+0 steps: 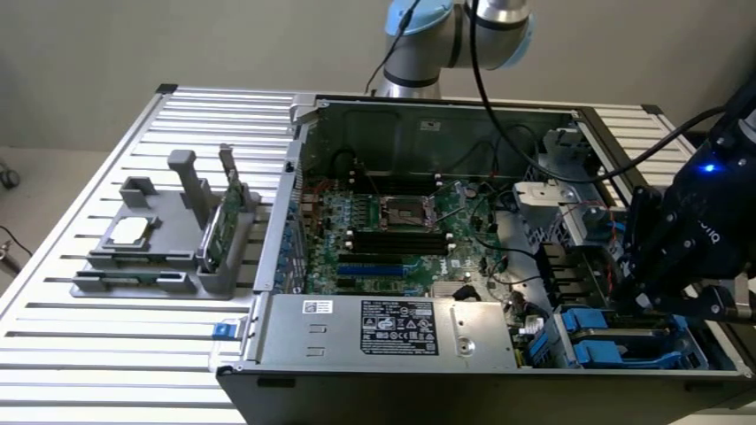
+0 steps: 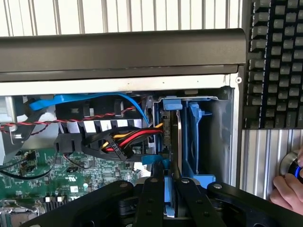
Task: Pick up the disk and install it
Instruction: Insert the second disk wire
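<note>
The disk (image 2: 174,142) stands on edge inside the computer case, its blue carrier (image 2: 171,105) showing at its far end. It sits in a blue drive bay (image 2: 199,137) beside the case's side wall. My gripper (image 2: 169,183) is shut on the disk, one black finger (image 2: 152,198) pressed on each flat side. In the exterior view my gripper (image 1: 647,301) reaches down into the case's near corner on the exterior view's right, over the blue bay (image 1: 608,341).
Red, yellow and black cables (image 2: 128,139) plug in right beside the disk. The motherboard (image 1: 390,230) and power supply (image 1: 390,326) fill the case. A grey holder (image 1: 177,257) carries a silver chip (image 1: 127,232) and green card (image 1: 225,217). A hand (image 2: 286,191) rests near a keyboard (image 2: 277,61).
</note>
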